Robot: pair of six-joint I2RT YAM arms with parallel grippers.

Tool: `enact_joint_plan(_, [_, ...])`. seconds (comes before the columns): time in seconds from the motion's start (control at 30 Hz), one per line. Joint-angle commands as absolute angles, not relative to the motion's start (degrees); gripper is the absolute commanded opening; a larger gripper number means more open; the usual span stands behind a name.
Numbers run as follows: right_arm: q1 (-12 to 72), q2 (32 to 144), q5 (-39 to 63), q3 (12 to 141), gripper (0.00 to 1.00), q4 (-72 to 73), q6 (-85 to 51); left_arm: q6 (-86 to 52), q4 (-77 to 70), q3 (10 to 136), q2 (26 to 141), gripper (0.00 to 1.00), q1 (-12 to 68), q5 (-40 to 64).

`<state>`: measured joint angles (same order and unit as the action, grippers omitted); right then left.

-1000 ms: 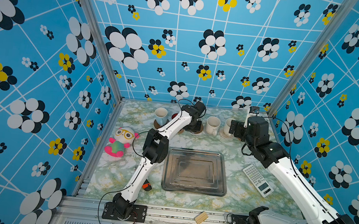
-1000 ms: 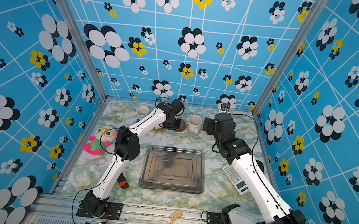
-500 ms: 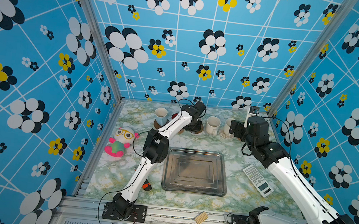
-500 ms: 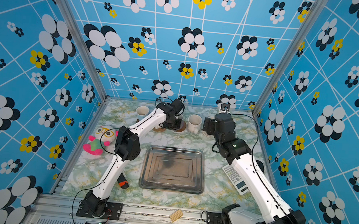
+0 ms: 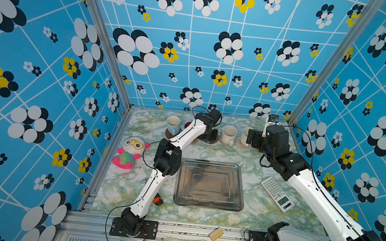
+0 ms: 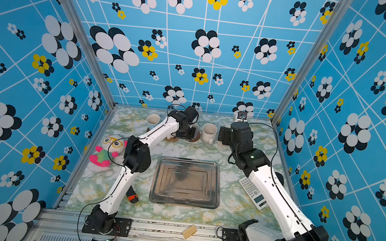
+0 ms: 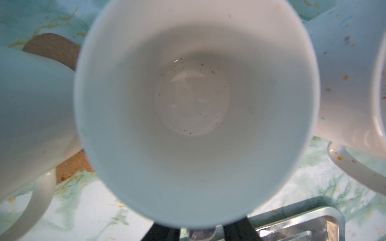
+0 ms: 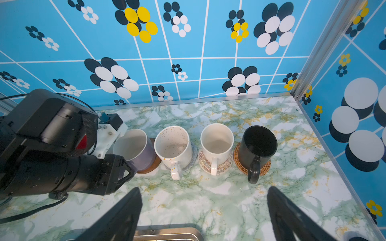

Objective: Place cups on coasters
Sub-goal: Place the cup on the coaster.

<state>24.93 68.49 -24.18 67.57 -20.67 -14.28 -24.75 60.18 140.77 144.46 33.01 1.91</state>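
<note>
Currently lavender mug (image 8: 135, 150) upright on dark brown coaster (image 8: 154, 165), back of surface. Left gripper (image 7: 200, 231) over it; whether jaws grip, cannot tell. Right gripper (image 8: 203, 188) jaws wide, empty. Glazed ceramic judged rigid, slick, breakable; take by handle or rim.

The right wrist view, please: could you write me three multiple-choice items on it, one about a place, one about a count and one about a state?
1. Where is the black mug relative to the rattan coaster?
A. on it
B. beside it, apart
C. beneath it

2. How many mugs stand between the lavender mug and the black mug?
A. none
B. four
C. two

3. How is the right claw?
A. shut on a handle
B. open, empty
C. shut on a coaster

Answers:
1 A: the coaster's rim rings the mug's base.
2 C: the speckled mug and the cream mug stand between them.
3 B: its jaws stand wide apart with nothing between them.
</note>
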Motion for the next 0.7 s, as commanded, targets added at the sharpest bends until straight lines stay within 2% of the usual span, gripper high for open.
enact_joint_plan(0.0, [24.5,67.8,-25.6,68.2,0.96,-22.1,-14.0,-23.8,61.9,142.7,142.5,0.34,33.2,0.2])
enact_joint_plan(0.27, [24.5,64.4,-26.0,67.7,0.97,-23.8,-12.2,-21.4,58.4,136.5,131.2,0.34,34.1,-4.8])
enact_joint_plan(0.37, [24.2,62.6,-26.0,67.3,0.99,-24.7,-10.3,-20.1,52.9,128.0,123.0,0.33,34.2,-6.3])
enact_joint_plan(0.5, [23.7,60.1,-25.5,66.3,0.99,-26.3,-8.4,-17.9,42.0,110.9,108.9,0.35,34.2,-9.5])
enact_joint_plan(0.57, [23.5,59.0,-25.5,65.2,0.99,-26.5,-7.9,-16.4,36.1,102.2,102.2,0.41,34.1,-11.8])
enact_joint_plan(0.67, [22.7,57.4,-25.4,62.5,0.99,-26.0,-7.0,-14.1,28.3,88.7,92.2,0.6,33.6,-15.6])
